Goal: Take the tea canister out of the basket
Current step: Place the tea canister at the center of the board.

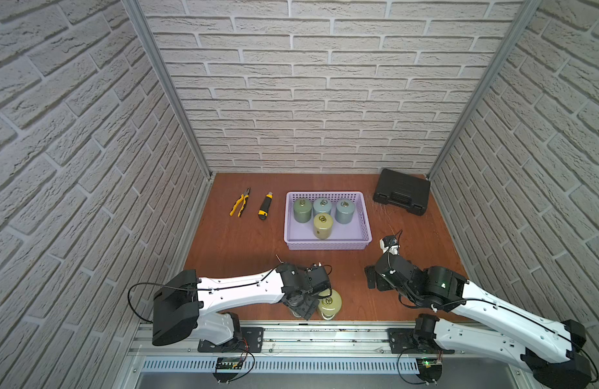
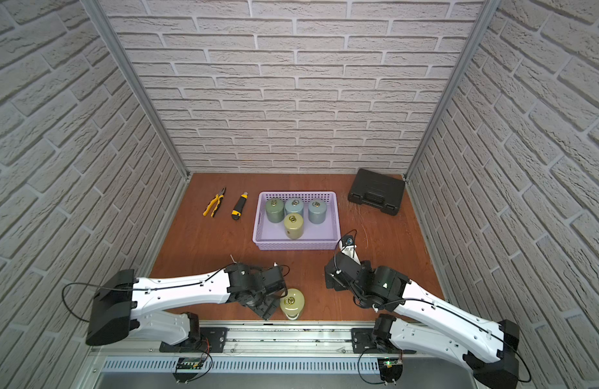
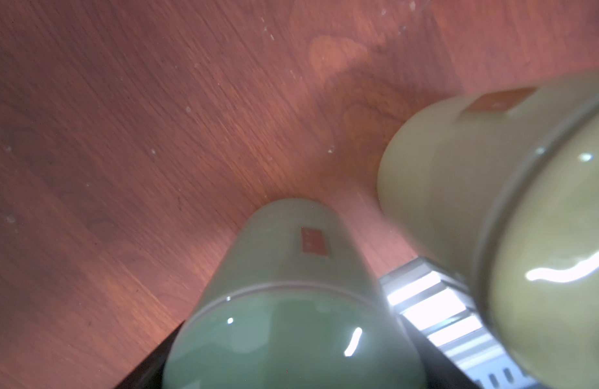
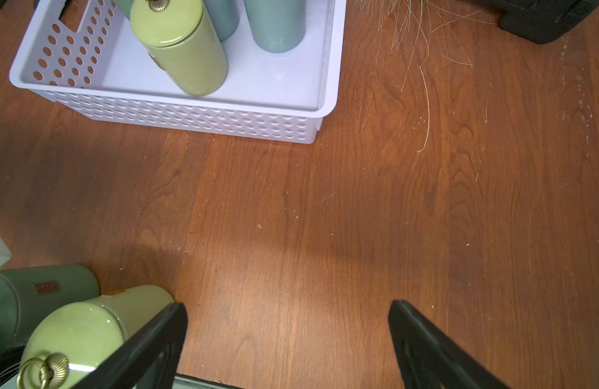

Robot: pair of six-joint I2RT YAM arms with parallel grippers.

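Nearest, at the front edge of the table (image 1: pixel 240 249), the left gripper (image 1: pixel 302 304) is closed around a green tea canister (image 3: pixel 284 269). It stands upright on the wood, outside the basket (image 1: pixel 328 245) and just left of an olive canister (image 1: pixel 330 303). Farther back, the lavender basket holds four more canisters (image 1: pixel 322 225). To the right, the right gripper (image 4: pixel 288 306) hovers with jaws spread wide, holding nothing.
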